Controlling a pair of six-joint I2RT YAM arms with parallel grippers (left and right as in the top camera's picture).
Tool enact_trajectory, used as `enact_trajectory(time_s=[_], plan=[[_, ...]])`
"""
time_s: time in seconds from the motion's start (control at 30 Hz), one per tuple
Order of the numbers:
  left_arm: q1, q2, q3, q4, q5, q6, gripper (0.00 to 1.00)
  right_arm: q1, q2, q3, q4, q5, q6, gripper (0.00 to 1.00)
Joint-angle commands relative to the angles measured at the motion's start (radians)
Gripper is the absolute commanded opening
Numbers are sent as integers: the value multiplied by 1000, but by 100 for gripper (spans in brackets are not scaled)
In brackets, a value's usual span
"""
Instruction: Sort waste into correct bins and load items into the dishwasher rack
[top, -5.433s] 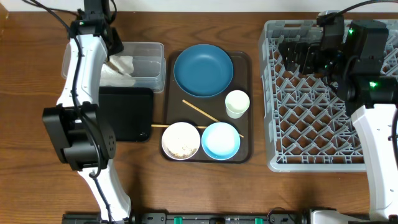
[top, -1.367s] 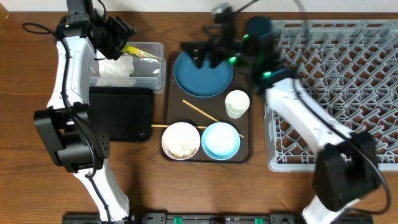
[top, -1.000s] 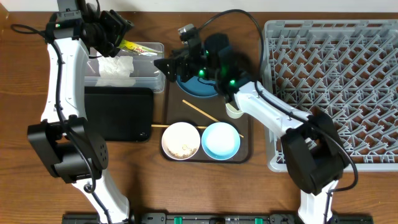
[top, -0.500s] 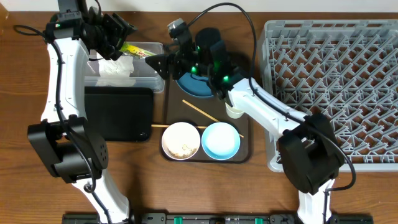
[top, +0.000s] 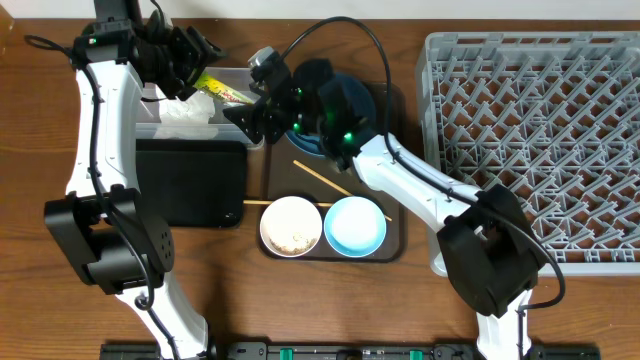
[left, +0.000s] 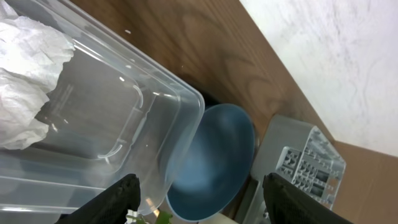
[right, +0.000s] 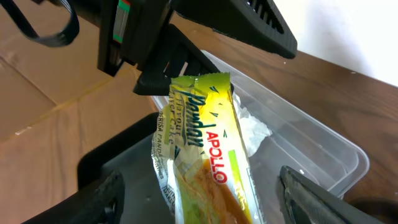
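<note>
Lying nearest, on the brown serving tray (top: 392, 252), are the white bowl (top: 291, 226), which carries the rice grains (top: 293, 238), and to its right the light blue bowl (top: 355, 225). Neither is sorted yet, nor are the chopsticks (top: 320, 178) just beyond them. Left of the serving tray sits the black tray (top: 200, 182), with nothing seen in it. Farther on, the clear tub (left: 180, 124) holds the crumpled tissue (left: 28, 87) near its middle. Above the tub hangs the snack wrapper (right: 205, 143), held at its upper end by the left gripper (top: 200, 78), which is part open. Holding it aloft rather than dropping it probably presents it for a handover. The right gripper (right: 202, 186) reaches leftward across the dark blue dish (left: 214, 155). Its fingers are spread wide to either side of the wrapper's lower half, grasping nothing and not visibly touching it. Along the right side, the dishwasher rack (top: 530, 150) stands unloaded.
</note>
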Motion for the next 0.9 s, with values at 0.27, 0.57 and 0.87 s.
enact_trajectory(time_s=[0.27, 0.57, 0.87], plan=[[5, -16, 13, -21, 96, 62, 66, 9, 28, 18, -12, 103, -73, 54], [5, -16, 13, -21, 80, 126, 66, 14, 28, 19, -12, 105, -38, 1], [5, -16, 13, -27, -175, 193, 66, 14, 28, 19, -23, 131, -38, 5]])
